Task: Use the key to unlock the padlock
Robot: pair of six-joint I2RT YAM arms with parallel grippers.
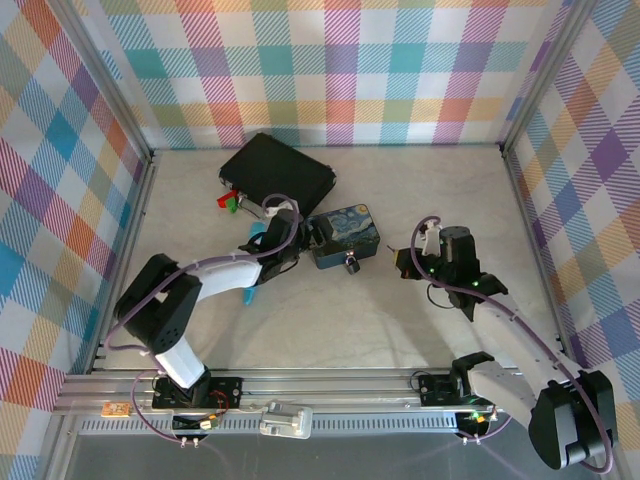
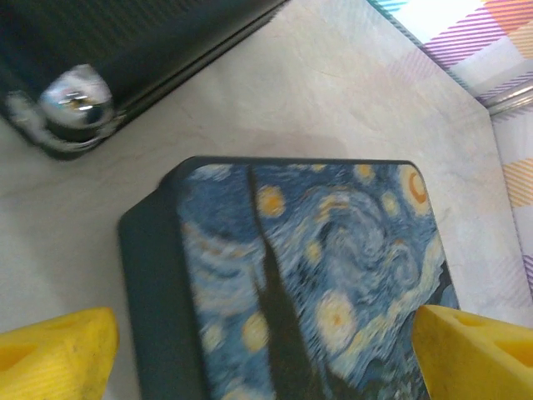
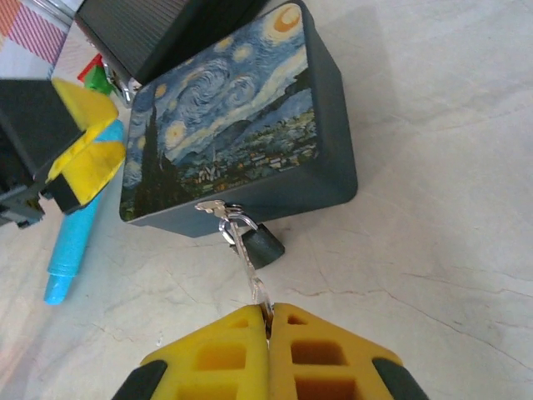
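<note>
While your right pincer (image 3: pixel 268 315) pinches the thin, slippery key (image 3: pixel 251 273), your left pincer (image 2: pixel 262 337) stands wide; grip the probably light, loose padlock (image 3: pixel 266 244) by its body.

A: You are looking into a little box room. Checked walls (image 1: pixel 330 70) are standing on three sides, showing pink, blue, yellow and green squares.

B: Down below, you are seeing a pale floor (image 1: pixel 440 200). Thin grey lines are running through it, like stone.

A: Silver metal posts (image 1: pixel 100 75) are running up the back corners. A silver rail (image 1: pixel 330 385) is lying along the near edge.

B: Soft light is falling evenly, so you are seeing only faint shadows.
</note>
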